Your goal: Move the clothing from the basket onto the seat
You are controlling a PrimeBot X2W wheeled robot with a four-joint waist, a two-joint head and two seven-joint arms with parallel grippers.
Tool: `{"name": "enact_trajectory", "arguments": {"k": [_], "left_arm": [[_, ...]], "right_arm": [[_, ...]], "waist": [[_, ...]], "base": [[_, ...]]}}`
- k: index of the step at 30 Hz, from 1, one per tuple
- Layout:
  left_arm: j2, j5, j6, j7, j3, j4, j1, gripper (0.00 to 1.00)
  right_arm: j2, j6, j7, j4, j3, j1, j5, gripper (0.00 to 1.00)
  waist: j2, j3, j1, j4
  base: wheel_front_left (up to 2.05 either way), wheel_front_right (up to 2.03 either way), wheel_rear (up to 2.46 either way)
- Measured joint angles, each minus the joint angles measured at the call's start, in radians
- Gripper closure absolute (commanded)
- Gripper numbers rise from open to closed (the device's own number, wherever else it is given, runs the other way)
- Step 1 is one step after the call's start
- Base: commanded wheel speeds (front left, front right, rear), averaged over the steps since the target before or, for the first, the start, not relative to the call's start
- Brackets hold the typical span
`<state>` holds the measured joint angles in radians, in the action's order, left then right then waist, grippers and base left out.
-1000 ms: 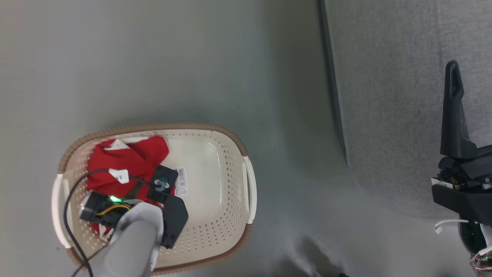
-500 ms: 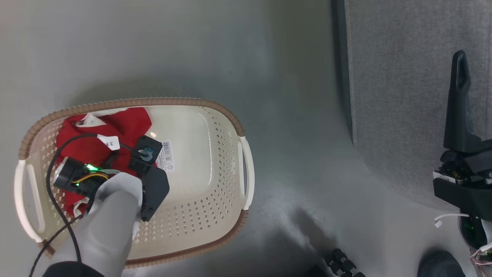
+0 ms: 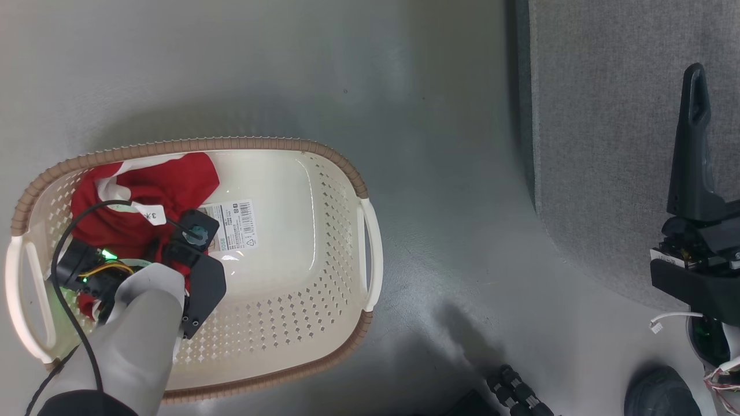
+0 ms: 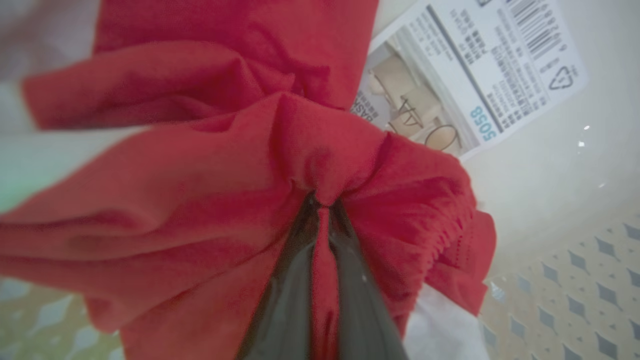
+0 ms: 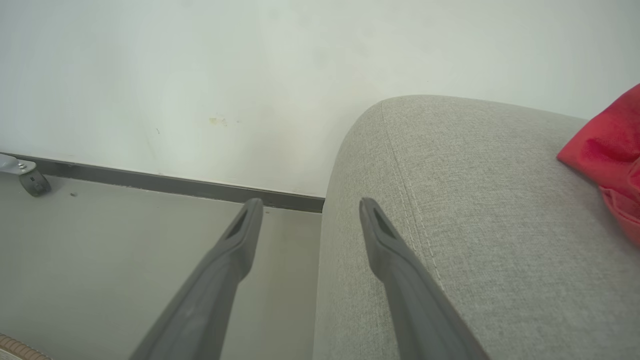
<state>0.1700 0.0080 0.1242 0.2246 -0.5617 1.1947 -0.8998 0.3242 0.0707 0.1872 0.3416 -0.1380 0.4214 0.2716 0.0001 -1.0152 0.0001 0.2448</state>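
Head view: the seat [image 3: 607, 144], the largest thing here, takes up the upper right and is cut off by the top and right edges. Its rounded corner faces the grey floor [image 3: 347, 69]. In the right wrist view a red garment [image 5: 607, 155] lies on top of the seat, cut off by that view's right edge, so its shape cannot be made out.

The basket [image 3: 324, 156] stands on the floor to the robot's left, well apart from the seat. Inside it the clothing [image 3: 167, 179] is bunched in the far-left corner of the basket's bottom. The red fabric overlaps the left edge of the barcode sticker [image 3: 234, 222], which lies near the bottom's middle. The pale left forearm [image 3: 133, 341] and its dark wrist hide the near part of the pile and the fingers themselves. A white tag [image 3: 151, 215] shows on the fabric, with a marking that starts with a 3.

In the left wrist view the left gripper [image 4: 322, 205] is clenched on a raised fold of the clothing. Red cloth is pinched between its two dark fingers and puckers at their tips. The right gripper [image 5: 310, 207] is spread wide and grasps nothing, by the seat's rounded edge; whether it touches the seat cannot be told.
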Motion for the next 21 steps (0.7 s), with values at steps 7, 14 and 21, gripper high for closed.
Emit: {"name": "enact_trajectory", "arguments": {"k": [7, 14, 21], "left_arm": [[-0.009, -0.001, 0.000, -0.041, 0.000, 0.021, -0.001, 1.00], [-0.017, -0.023, -0.011, -0.107, 0.021, 0.028, 0.002, 1.00], [-0.069, -0.101, -0.020, -0.189, 0.083, 0.031, 0.022, 1.00]], "right_arm": [[0.000, 0.000, 0.008, -0.027, 0.000, 0.004, -0.001, 0.00], [-0.008, -0.001, 0.017, -0.062, -0.009, 0.024, -0.001, 0.00], [-0.021, -0.010, 0.027, -0.108, -0.023, 0.026, -0.001, 0.00]], "waist": [[0.0000, 0.009, 0.0000, -0.007], [-0.0001, 0.039, 0.0000, -0.017], [0.0000, 0.087, -0.0001, -0.031]], "base": [[0.00, 0.00, 0.00], [0.00, 0.00, 0.00], [0.00, 0.00, 0.00]]}}
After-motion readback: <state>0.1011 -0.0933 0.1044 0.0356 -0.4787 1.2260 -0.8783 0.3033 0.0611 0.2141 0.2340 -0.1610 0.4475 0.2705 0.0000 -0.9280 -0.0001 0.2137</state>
